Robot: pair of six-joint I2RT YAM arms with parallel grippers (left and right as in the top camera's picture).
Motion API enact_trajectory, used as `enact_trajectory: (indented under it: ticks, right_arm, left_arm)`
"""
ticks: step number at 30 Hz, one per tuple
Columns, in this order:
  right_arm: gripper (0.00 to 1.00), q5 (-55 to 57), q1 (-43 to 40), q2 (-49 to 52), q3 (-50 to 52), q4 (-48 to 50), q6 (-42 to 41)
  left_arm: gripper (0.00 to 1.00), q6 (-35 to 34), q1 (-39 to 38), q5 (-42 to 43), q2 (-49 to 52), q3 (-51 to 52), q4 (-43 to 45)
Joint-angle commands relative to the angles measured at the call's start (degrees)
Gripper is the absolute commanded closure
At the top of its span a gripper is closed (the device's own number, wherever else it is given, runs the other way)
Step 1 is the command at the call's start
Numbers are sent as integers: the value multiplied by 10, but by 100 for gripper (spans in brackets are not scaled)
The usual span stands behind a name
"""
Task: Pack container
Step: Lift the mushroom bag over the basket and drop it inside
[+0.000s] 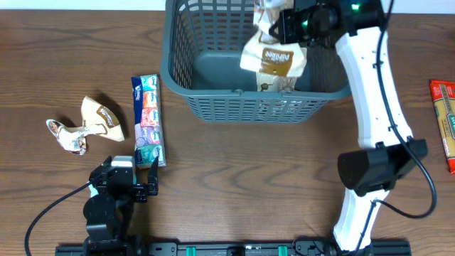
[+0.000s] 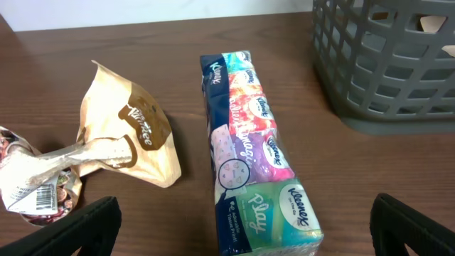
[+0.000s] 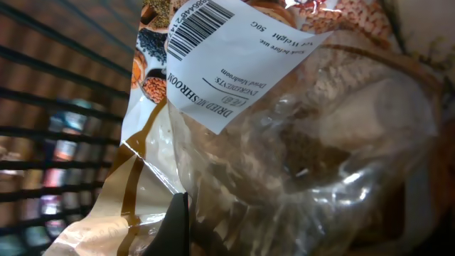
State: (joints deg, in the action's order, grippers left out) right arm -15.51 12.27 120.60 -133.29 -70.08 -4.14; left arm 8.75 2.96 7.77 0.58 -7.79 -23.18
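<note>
The container (image 1: 249,107), a dark grey lattice basket, stands at the top middle of the table. Over its right half my right gripper (image 1: 286,25) is shut on a beige and brown dried mushroom packet (image 1: 274,58), which hangs above the basket floor. That packet (image 3: 284,121) fills the right wrist view, with one dark finger (image 3: 174,227) against it and the basket wall (image 3: 50,85) behind. My left gripper (image 1: 135,186) stands open at the near end of a long Kleenex tissue pack (image 1: 148,121). The pack (image 2: 256,149) lies on the table, below and ahead of its raised fingers (image 2: 85,227), untouched.
A second packet, beige and printed and twisted in the middle, lies left of the tissue pack. A red packet (image 1: 444,121) sits at the table's right edge. The basket corner (image 2: 387,64) stands beyond the tissue pack on the right.
</note>
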Motion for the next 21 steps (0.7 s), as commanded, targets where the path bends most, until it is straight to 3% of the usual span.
enact_trajectory:
  ticks: [1, 18, 21]
  right_arm:
    - [99, 44, 6, 26, 12, -12, 45]
    - [98, 50, 6, 71, 155, 39, 66]
    - [92, 51, 6, 71, 165, 42, 65]
  left_arm:
    - [1, -7, 3, 4, -4, 8, -9]
    - [1, -7, 3, 4, -4, 8, -9]
    - [1, -7, 3, 4, -4, 8, -9]
